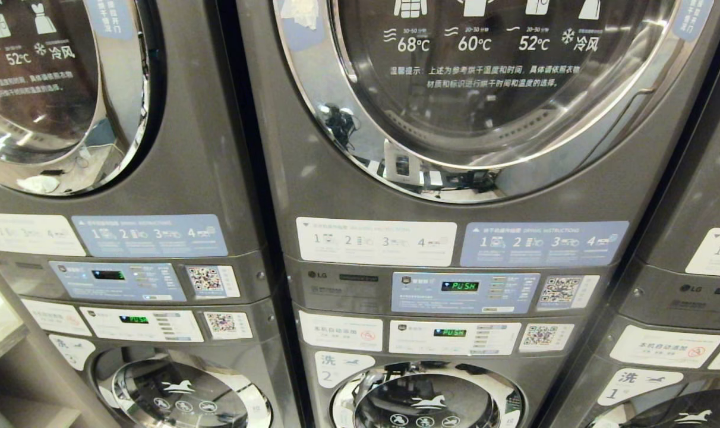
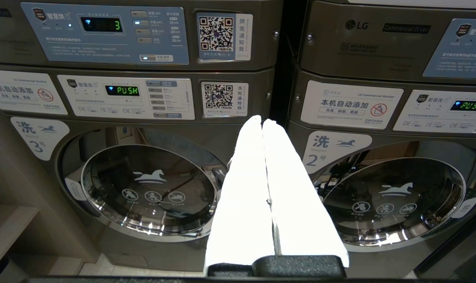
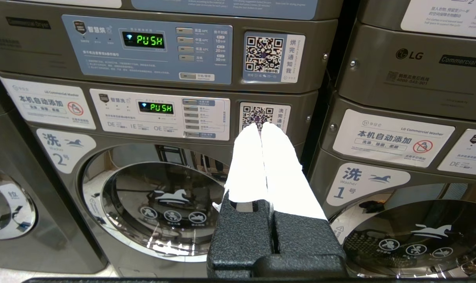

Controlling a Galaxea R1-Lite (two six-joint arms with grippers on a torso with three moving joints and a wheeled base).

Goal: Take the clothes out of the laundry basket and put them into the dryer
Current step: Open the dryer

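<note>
- Across the upper centre of the head view, the dryer door [image 1: 490,77] is closed, its chrome ring and dark glass filling much of the frame's upper half; I judge that it must be opened before anything can go in.
- Below it, in the middle of that frame, the dryer control panel [image 1: 464,292] reads PUSH in green, and under that sits the washer door [image 1: 425,398], also closed.
- Neither arm shows in the head view, and no laundry basket or clothes appear in any of the three views, so I cannot say where they lie relative to either claw.
- In the centre of the left wrist view the left gripper [image 2: 262,122] has its white fingers [image 2: 246,184] pressed together with nothing between them. It points at the seam between washer number 3 [image 2: 147,184], in the left half of that frame, and washer number 2 [image 2: 395,196], in the right half.
- In the centre of the right wrist view the right gripper [image 3: 261,127] is likewise pressed together and empty, aimed at the QR sticker [image 3: 257,116] just above its tips.
- Both claws hang level, facing the machines and apart from them, which reads as a parked pose: nothing is held because the task looks unstarted.
- The dryer itself sits higher than either claw points, since both wrist views centre on the washers.
</note>
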